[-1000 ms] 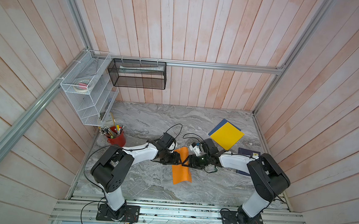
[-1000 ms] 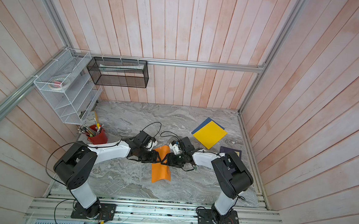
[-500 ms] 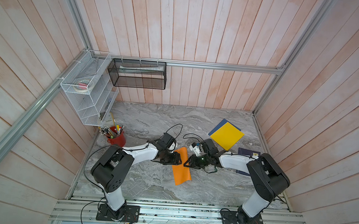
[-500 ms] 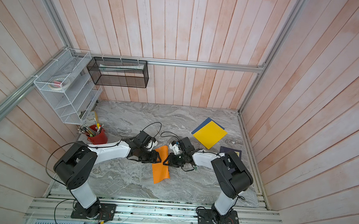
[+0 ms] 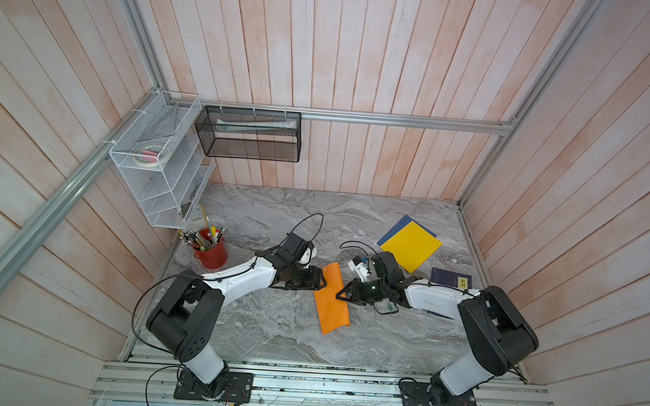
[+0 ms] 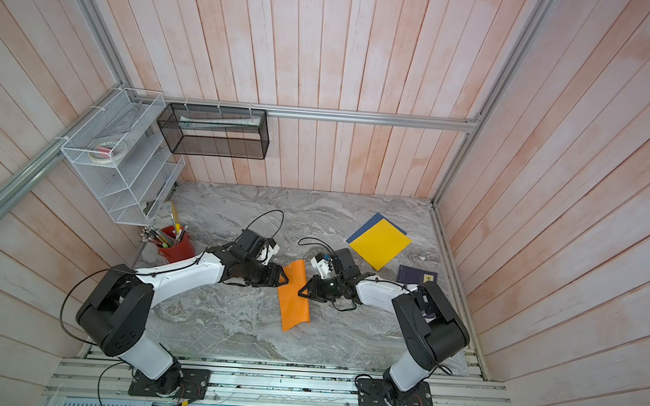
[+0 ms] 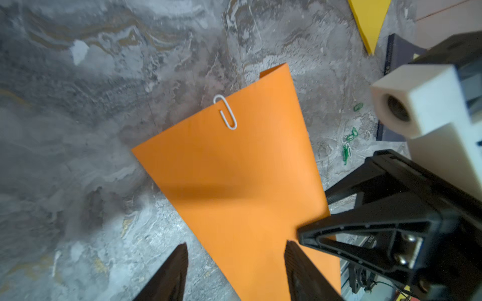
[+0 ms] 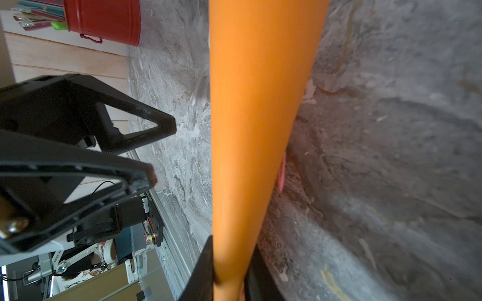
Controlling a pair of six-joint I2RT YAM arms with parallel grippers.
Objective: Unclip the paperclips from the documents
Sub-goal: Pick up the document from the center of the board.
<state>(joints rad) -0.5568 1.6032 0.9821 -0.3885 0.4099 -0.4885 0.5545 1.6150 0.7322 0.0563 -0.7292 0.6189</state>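
An orange document (image 5: 330,311) lies mid-table, one long edge curled up. My right gripper (image 5: 342,294) is shut on that edge, and the sheet runs between its fingers in the right wrist view (image 8: 232,263). My left gripper (image 5: 323,285) stands open at the sheet's opposite edge, its jaws apart over the paper (image 7: 236,256). A silvery paperclip (image 7: 225,112) sits on the sheet's far edge. A pink paperclip (image 8: 281,174) shows at another edge. At the back right a yellow document (image 5: 411,246) lies on a dark blue document (image 5: 395,227).
Loose green paperclips (image 7: 350,135) lie on the marble near the right arm. A navy book (image 5: 450,278) sits by the right wall. A red pot of pens (image 5: 212,252) stands at the left. A white wire rack (image 5: 159,167) and a black mesh basket (image 5: 249,134) hang on the walls.
My right gripper has closed on the orange sheet's edge. The left gripper has stayed open and risen a little.
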